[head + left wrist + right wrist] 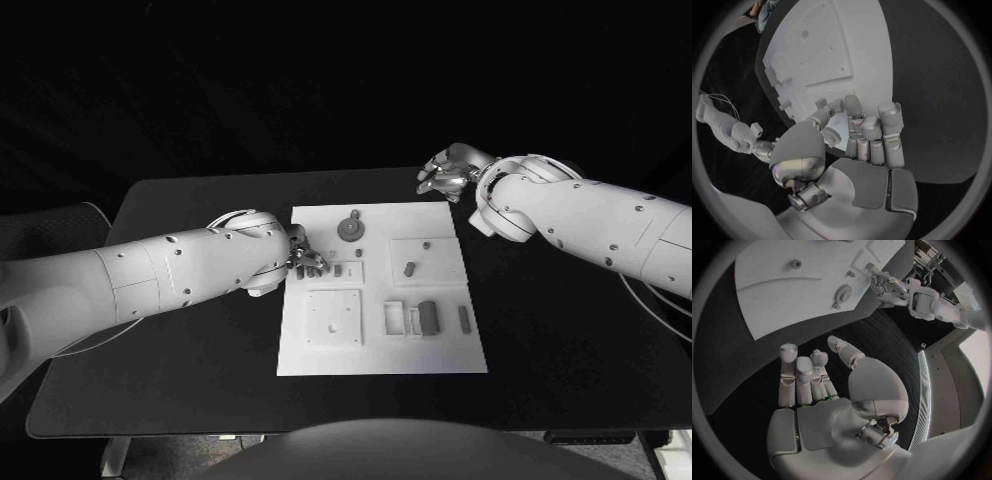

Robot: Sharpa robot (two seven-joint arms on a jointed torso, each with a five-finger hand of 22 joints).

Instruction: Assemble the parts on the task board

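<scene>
So the flat white rectangular task board (pixel 382 350) sits dead centre of the black table (pixel 562 350), which makes sense since both arms can get at it from either side. The small grey parts (pixel 411 268) are spread over it: a round knob-like one (pixel 351 229) near the upper middle of the board, a few little pegs mid-board, and some blocky pieces (pixel 427 318) lower right, next to a raised square plate (pixel 333 318) lower left.

The silver left hand (pixel 303 260) is down at the board's left edge, about mid-frame, fingertips right by a small part there. My guess is it's working on that piece, but I honestly can't tell whether it's pinching it or just touching it. The left wrist view gets closer: the left hand's fingers (pixel 870 132) are curled together over the board's edge, though the fingertips hide whatever's under them.

The silver right hand (pixel 450 172) is parked off the board's upper-right corner, over bare table, probably just keeping out of the way. The right wrist view settles what the head view can't: fingers (pixel 807 377) loosely apart, nothing in them.
</scene>
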